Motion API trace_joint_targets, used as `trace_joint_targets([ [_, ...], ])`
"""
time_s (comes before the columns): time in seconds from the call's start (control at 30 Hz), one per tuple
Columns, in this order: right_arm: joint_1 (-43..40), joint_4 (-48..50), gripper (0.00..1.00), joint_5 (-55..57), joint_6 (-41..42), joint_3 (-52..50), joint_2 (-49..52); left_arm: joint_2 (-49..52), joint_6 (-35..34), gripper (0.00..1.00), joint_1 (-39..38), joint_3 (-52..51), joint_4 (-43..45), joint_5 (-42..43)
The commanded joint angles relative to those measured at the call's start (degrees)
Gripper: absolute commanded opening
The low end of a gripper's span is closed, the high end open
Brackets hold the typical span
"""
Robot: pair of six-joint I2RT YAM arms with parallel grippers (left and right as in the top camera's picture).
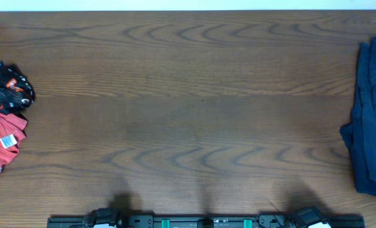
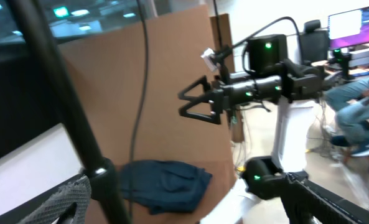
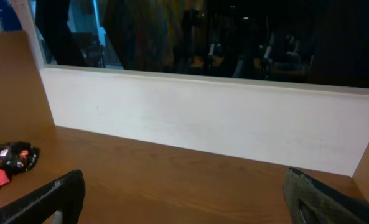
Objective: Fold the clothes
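Three garments lie at the edges of a wood-grain desk (image 1: 188, 95) in the overhead view. The black jersey (image 1: 9, 85), with white-and-red logos, sits crumpled at the left edge and touches a red shirt (image 1: 0, 142) just nearer the front, which the frame cuts off. A dark blue garment (image 1: 371, 120) lies bunched at the right edge, also cut off. Only the arm bases (image 1: 105, 218) show along the bottom edge.

In the left wrist view, the left gripper (image 2: 187, 183) is released, with one finger low in each corner. A black pole (image 2: 66, 112) crosses in front. Beyond it the blue garment lies at the foot of a brown board (image 2: 172, 62). The right gripper (image 2: 183, 104) is held in the air, seen side-on. A seated person (image 2: 352, 118) and a monitor (image 2: 352, 25) are blurred behind it.

In the right wrist view, the right gripper's fingers (image 3: 53, 199) are spread wide apart, holding nothing. A low white wall (image 3: 203, 118) backs the desk under a dark window (image 3: 203, 37) full of reflections. The jersey and a sliver of red show small at the far left.
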Motion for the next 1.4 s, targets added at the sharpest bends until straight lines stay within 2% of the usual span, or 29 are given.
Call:
trace_joint_targets([
  [0.0,-0.2,-0.15,0.99,0.46,-0.63,0.09,0.22,0.48,12.7,0.98,-0.17,-0.13,-0.11,-6.95],
  [0.1,-0.2,-0.15,0.99,0.46,-0.66,0.09,0.22,0.48,24.35,0.98,-0.13,-0.22,-2.89,-12.9],
  [0.17,-0.2,-0.15,0.99,0.46,-0.66,0.09,0.22,0.48,28.35,0.98,-0.13,-0.22,-5.77,-17.57],
  [0.5,-0.2,-0.15,0.99,0.46,-0.63,0.09,0.22,-0.59,28.87,0.98,-0.02,-1.99,-15.13,-38.01],
  [0.67,-0.2,-0.15,0.99,0.46,-0.63,0.09,0.22,-3.26,28.85,0.98,-0.02,-5.09,-14.14,-49.64],
  [0.77,-0.2,-0.15,0.99,0.44,-0.66,0.09,0.22,-5.31,28.85,0.98,-0.02,-8.13,-10.49,-56.33],
  [0.87,-0.2,-0.15,0.99,0.44,-0.63,0.09,0.22,-8.37,28.89,0.98,-0.13,-12.44,-6.56,-62.97],
  [1.03,-0.2,-0.15,0.99,0.46,-0.63,0.09,0.22,-14.32,30.93,0.98,-0.13,-21.51,-5.27,-72.89],
  [1.17,-0.2,-0.15,0.99,0.44,-0.63,0.09,0.22,-20.41,35.04,0.98,-0.13,-31.3,-4.72,-73.53],
  [1.37,-0.2,-0.15,0.99,0.46,-0.63,0.09,0.22,-29.53,35.32,0.98,-0.13,-49.35,1.75,-73.5],
])
